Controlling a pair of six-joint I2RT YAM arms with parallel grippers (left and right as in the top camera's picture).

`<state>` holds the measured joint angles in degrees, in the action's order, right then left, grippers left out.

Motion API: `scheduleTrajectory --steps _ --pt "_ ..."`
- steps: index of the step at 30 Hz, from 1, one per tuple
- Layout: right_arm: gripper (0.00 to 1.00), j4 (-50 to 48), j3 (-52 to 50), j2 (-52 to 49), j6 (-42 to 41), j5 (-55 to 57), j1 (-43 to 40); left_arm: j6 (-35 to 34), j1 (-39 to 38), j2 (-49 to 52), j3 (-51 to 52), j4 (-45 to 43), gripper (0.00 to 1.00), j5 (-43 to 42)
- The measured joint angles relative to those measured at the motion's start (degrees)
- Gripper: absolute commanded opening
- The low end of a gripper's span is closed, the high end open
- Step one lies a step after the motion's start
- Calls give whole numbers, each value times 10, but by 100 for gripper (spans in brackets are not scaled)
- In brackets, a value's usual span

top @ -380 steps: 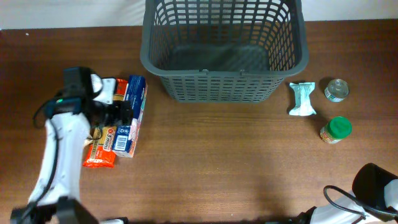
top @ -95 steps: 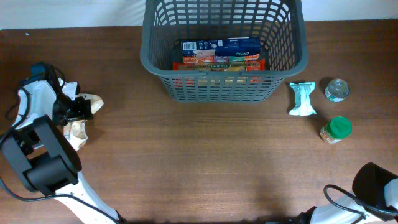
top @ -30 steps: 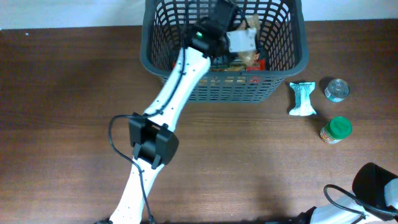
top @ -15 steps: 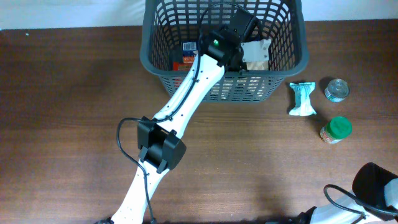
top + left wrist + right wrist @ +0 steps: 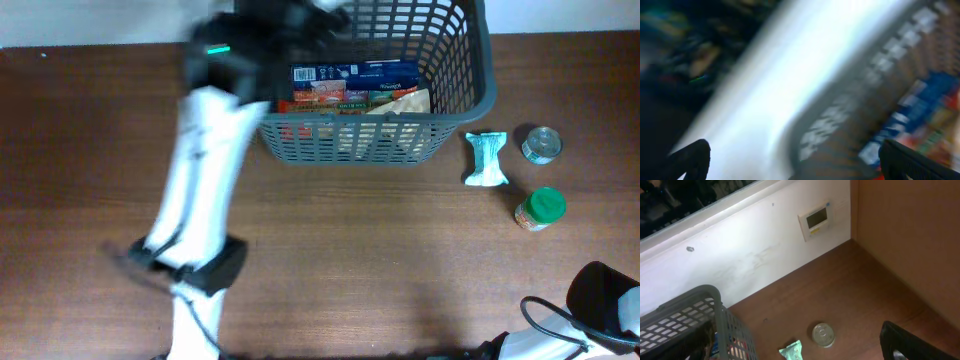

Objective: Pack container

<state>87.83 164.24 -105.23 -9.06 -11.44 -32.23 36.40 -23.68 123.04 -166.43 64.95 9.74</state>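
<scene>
The large dark grey slotted plastic basket sits at the far edge of the brown wooden worktop, with food packets inside. It is probably light and stiff (grip the solid rim). The 2 end effectors, left and right, both gape wide and empty.

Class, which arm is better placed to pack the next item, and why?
Right, likely: pouch, can and jar lie on its side of the basket; the left arm is at the basket's left end.
</scene>
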Motion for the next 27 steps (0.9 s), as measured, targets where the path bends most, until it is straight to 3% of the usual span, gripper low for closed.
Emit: scheduleTrajectory --steps 6,15,27 --pt "99 0 0 0 0 0 0 -93 123 -88 -23 92 99 4" --pt "99 0 0 0 0 0 0 -228 272 -48 66 190 99 4" --pt "99 -10 0 0 0 0 0 -256 309 -44 132 200 99 4"
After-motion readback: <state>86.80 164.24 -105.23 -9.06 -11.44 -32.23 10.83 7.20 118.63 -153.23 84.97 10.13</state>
